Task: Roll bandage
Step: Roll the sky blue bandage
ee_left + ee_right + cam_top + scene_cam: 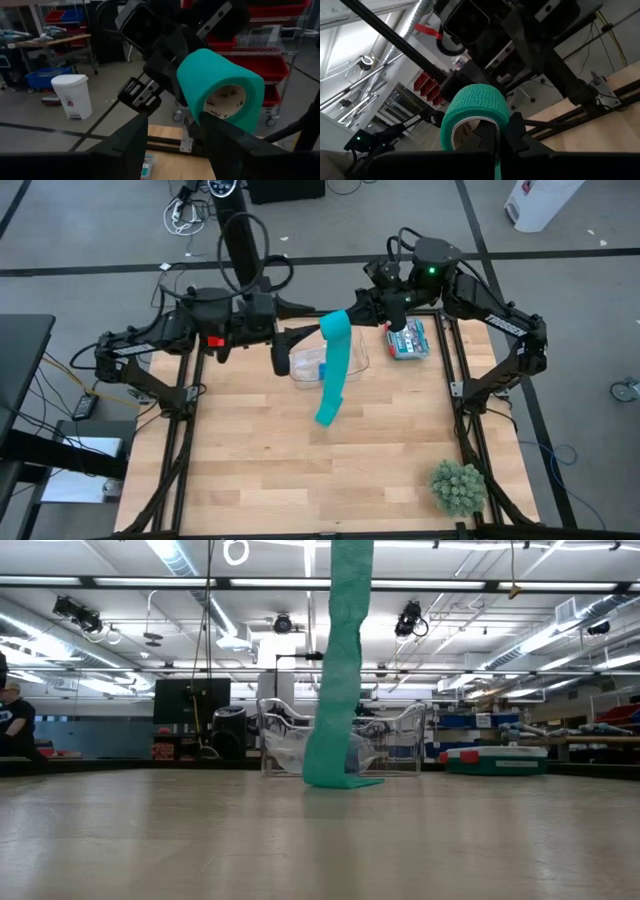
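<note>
The teal bandage is partly wound into a roll (335, 323) held high above the table's far middle. Its loose strip (330, 380) hangs down from the roll, and the strip's lower end (340, 778) lies on the wooden table. My right gripper (500, 135) is shut on the roll. My left gripper (180, 145) stands open and level just left of the roll, its two fingers apart below and in front of it, touching nothing. In the left wrist view the roll (220, 90) shows its pale core. My right gripper holds the roll by its wall at the open end (495, 125): one finger seems to sit inside the pale core and the other finger (516, 131) outside. The fingers come level from the table's right side. The roll is lifted clear, and its strip hangs below it.
A clear plastic container (350, 362) stands under the roll with a small blue thing inside. A teal and red pack (408, 340) lies at the far right. A green spiky ball (458, 486) sits at the near right corner. Bare wood lies toward the near edge.
</note>
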### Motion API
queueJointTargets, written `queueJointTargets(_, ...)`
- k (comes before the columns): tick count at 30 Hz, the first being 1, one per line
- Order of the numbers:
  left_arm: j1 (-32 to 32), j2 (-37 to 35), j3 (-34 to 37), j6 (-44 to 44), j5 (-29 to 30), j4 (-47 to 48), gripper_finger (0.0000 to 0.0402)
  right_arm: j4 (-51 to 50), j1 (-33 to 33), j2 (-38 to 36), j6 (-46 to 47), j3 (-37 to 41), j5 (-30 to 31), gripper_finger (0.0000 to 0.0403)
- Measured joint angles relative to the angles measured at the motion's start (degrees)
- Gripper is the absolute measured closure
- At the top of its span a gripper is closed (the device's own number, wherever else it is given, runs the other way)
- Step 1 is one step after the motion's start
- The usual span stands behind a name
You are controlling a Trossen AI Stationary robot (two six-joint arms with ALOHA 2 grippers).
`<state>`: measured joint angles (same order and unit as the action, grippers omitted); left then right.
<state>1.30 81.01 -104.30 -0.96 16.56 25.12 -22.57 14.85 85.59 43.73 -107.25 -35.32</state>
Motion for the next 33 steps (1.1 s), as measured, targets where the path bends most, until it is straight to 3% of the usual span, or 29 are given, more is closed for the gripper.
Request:
queueJointTargets(16,-0.04,-0.94,0.03,1.47,-3.31,0.47,0.0209,-0.74,2.63,0.06,-1.92,0.01,-0.77,0.0403)
queueJointTargets(33,-0.07,-0.79,0.03,1.67,-1.6,0.57,0.0216,0.44,0.92,1.52,-3.46,0.01,-0.4,0.0403)
